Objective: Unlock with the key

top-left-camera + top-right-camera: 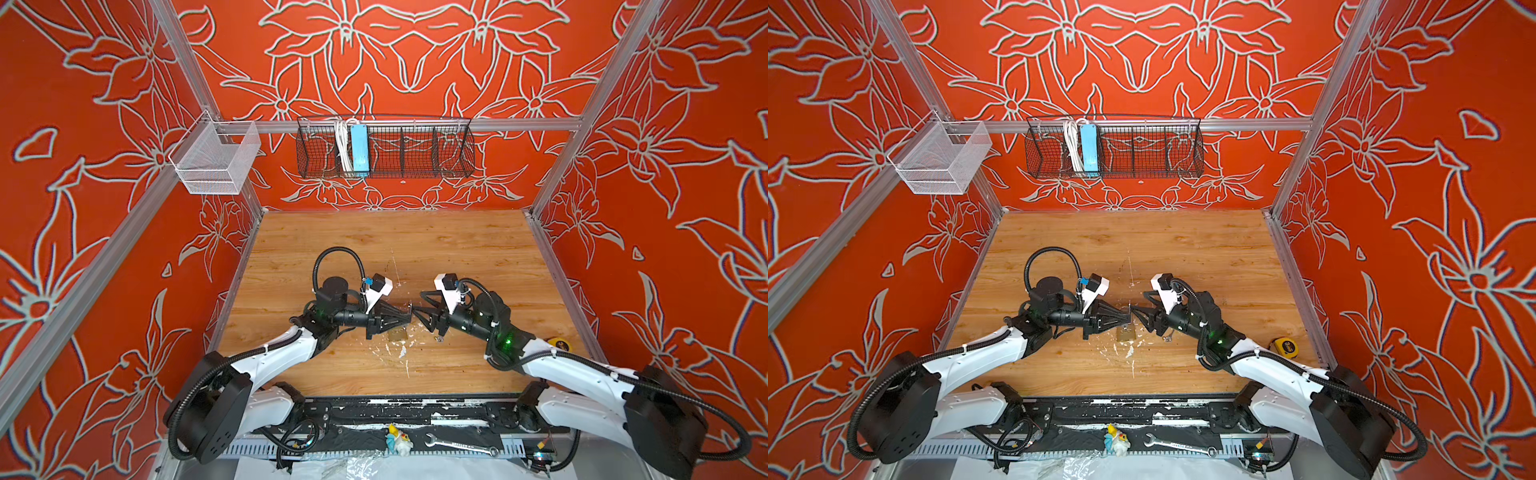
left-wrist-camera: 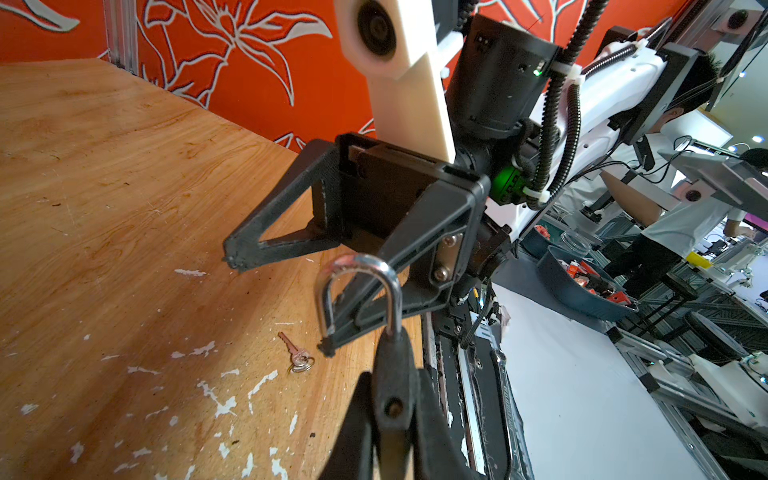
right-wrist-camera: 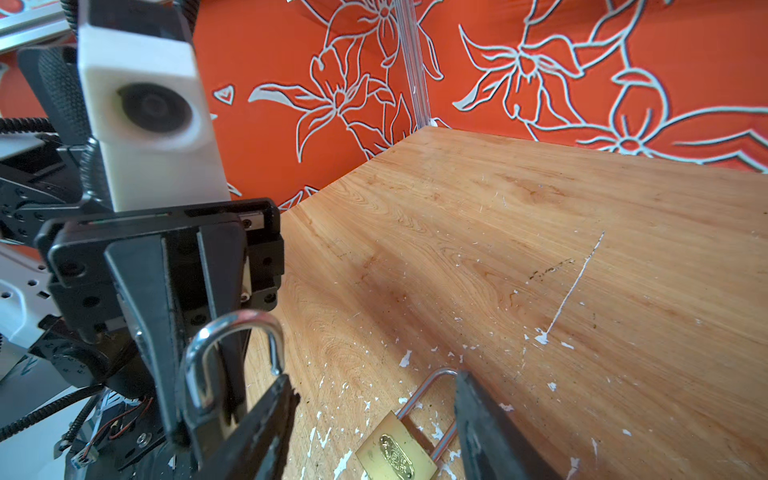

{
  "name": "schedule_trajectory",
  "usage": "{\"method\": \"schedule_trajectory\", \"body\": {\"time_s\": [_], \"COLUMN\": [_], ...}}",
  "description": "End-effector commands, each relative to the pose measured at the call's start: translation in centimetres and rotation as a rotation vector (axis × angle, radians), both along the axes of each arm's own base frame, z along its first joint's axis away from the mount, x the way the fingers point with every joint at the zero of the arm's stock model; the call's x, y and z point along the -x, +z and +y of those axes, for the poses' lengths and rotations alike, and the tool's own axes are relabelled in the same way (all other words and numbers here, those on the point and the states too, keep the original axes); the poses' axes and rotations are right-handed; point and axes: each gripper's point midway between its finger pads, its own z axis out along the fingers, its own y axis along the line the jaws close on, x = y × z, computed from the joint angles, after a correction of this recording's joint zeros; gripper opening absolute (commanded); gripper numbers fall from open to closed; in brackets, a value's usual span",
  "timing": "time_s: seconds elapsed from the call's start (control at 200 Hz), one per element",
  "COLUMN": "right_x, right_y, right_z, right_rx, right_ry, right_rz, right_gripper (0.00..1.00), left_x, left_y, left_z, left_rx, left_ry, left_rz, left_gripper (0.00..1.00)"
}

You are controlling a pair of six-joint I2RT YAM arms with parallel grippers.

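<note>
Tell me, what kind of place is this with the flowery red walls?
Probably a robot test booth inside a lab: printed walls hung on an aluminium frame, a wrench left out front, and a person standing outside.

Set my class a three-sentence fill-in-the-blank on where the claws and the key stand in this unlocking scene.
1. The left claw is shut on a silver ___.
2. The key lies loose on the ___.
3. The right claw is ___.
Missing words: shackle; table; open.

Both top views look down over the whole table (image 1: pixel 415 249); wrist views face each other, close above it.
</note>
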Motion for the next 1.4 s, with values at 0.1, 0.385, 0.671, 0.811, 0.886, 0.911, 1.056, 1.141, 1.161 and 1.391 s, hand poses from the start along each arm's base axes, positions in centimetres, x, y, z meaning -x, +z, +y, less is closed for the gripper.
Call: {"method": "schedule_trajectory", "body": {"time_s": [0.1, 0.385, 0.671, 0.811, 0.886, 0.911, 1.056, 1.141, 1.161, 1.391], "right_x": [0.4, 0.7, 0.2, 0.2, 0.2, 0.3, -0.3, -1.1, -1.3, -3.3], "right_y": [3.0, 3.5, 2.7, 2.7, 2.8, 2.9, 2.9, 2.8, 2.7, 1.9], "right_z": [0.3, 0.1, 0.6, 0.6, 0.5, 0.5, -0.2, -0.9, -1.1, -3.5], "right_rx": [-0.067, -0.082, -0.069, -0.073, -0.077, -0.078, -0.079, -0.072, -0.07, -0.017], "right_ry": [0.034, 0.038, 0.038, 0.038, 0.036, 0.035, -0.019, -0.086, -0.101, -0.285], "right_rz": [-0.068, -0.081, -0.044, -0.043, -0.048, -0.051, -0.048, -0.037, -0.036, -0.008], "right_gripper": [0.62, 0.61, 0.61, 0.61, 0.61, 0.61, 0.57, 0.55, 0.54, 0.5], "left_x": [-0.4, -0.5, 0.9, 1.4, 1.3, 1.3, 1.3, 1.3, 1.3, 0.4], "left_y": [1.3, 1.1, 1.9, 2.0, 1.9, 1.8, 1.6, 1.6, 1.6, 1.2], "left_z": [-0.4, -0.3, -0.9, -1.2, -1.3, -1.3, -1.5, -1.6, -1.6, -1.7], "left_rx": [0.025, 0.015, 0.04, 0.039, 0.033, 0.031, 0.027, 0.025, 0.024, 0.003], "left_ry": [-0.016, -0.01, -0.101, -0.128, -0.131, -0.129, -0.137, -0.14, -0.142, -0.084], "left_rz": [-0.047, -0.054, -0.046, -0.044, -0.042, -0.04, -0.031, -0.029, -0.03, -0.025], "left_gripper": [0.0, 0.0, 0.0, 0.0, 0.0, 0.0, 0.0, 0.0, 0.0, 0.0]}}
